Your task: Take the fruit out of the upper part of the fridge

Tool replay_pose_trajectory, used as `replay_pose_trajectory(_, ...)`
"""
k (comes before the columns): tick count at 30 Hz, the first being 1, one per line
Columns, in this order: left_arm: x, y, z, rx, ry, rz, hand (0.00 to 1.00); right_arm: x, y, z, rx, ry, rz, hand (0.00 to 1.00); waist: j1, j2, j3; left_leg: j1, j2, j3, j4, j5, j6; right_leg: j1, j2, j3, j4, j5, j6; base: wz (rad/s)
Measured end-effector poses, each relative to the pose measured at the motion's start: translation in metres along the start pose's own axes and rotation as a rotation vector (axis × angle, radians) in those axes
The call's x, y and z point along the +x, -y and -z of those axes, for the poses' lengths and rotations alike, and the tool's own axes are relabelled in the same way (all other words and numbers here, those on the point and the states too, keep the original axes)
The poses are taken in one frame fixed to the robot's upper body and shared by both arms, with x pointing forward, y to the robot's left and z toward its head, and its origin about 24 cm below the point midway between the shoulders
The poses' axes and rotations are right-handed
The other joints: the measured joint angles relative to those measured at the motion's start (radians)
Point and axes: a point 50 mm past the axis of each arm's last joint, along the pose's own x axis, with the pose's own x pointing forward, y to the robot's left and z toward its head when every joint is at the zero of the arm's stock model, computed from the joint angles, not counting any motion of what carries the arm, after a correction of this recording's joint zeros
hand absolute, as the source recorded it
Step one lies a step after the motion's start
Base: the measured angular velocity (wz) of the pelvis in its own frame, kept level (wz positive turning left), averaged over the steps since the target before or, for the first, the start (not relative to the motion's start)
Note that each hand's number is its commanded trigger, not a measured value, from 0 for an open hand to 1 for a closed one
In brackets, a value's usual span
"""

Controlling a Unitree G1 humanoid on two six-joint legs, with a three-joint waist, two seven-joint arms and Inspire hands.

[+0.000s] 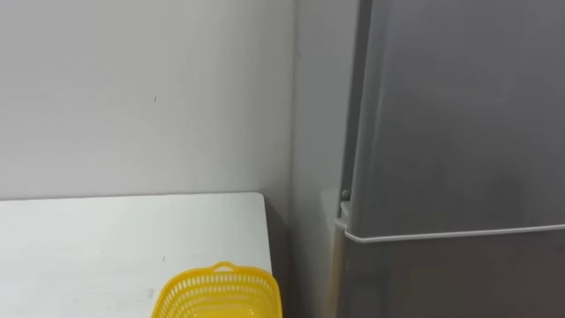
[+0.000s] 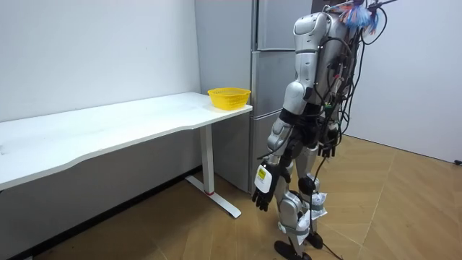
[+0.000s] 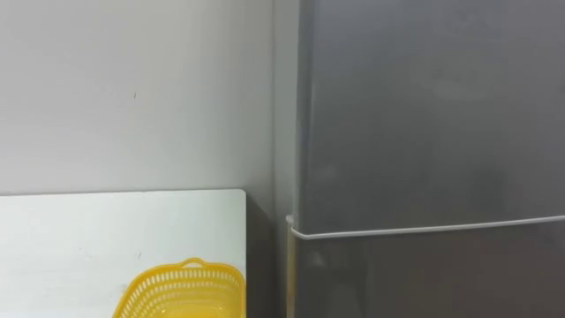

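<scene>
White table (image 1: 88, 238) has a basket (image 1: 219, 293) at its corner by the fridge (image 1: 441, 274), likely waiting for the thing (hidden behind the shut upper door (image 1: 459, 115)), and the left hand (image 2: 263, 189) hangs loose and empty; the right hand (image 2: 328, 149) I cannot tell.

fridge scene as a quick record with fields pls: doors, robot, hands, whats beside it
fridge: grey, upper door and lower door both shut
robot: standing upright, facing the fridge, close to it
left hand: hanging low at its side, fingers relaxed, holding nothing
table: white, on the robot's left, beside the fridge
basket: yellow, on the table's corner nearest the fridge
task state: upper door not yet opened
</scene>
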Motion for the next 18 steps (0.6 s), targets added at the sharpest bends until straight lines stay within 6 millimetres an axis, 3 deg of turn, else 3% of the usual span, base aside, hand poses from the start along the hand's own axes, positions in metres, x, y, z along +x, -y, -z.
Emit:
replay_pose_trajectory(12,0.0,-0.002,0.0,-0.091,-0.009,-0.039,0.0,0.0,0.0,0.001,0.002,-0.006,-0.002,0.0,-0.002,0.001,-0.001,-0.003,0.0,-0.001,0.003,0.0,0.0,-0.001,0.0,0.002,-0.002,0.0,0.0,0.0)
replay_pose_trajectory(18,0.0,-0.01,0.002,-0.319,-0.012,-0.101,0.0,0.0,0.001,0.002,0.019,-0.023,0.002,0.0,0.001,0.002,-0.0054,-0.013,-0.001,-0.008,0.006,0.0,0.0,-0.002,-0.002,-0.01,-0.015,0.0,0.0,0.04)
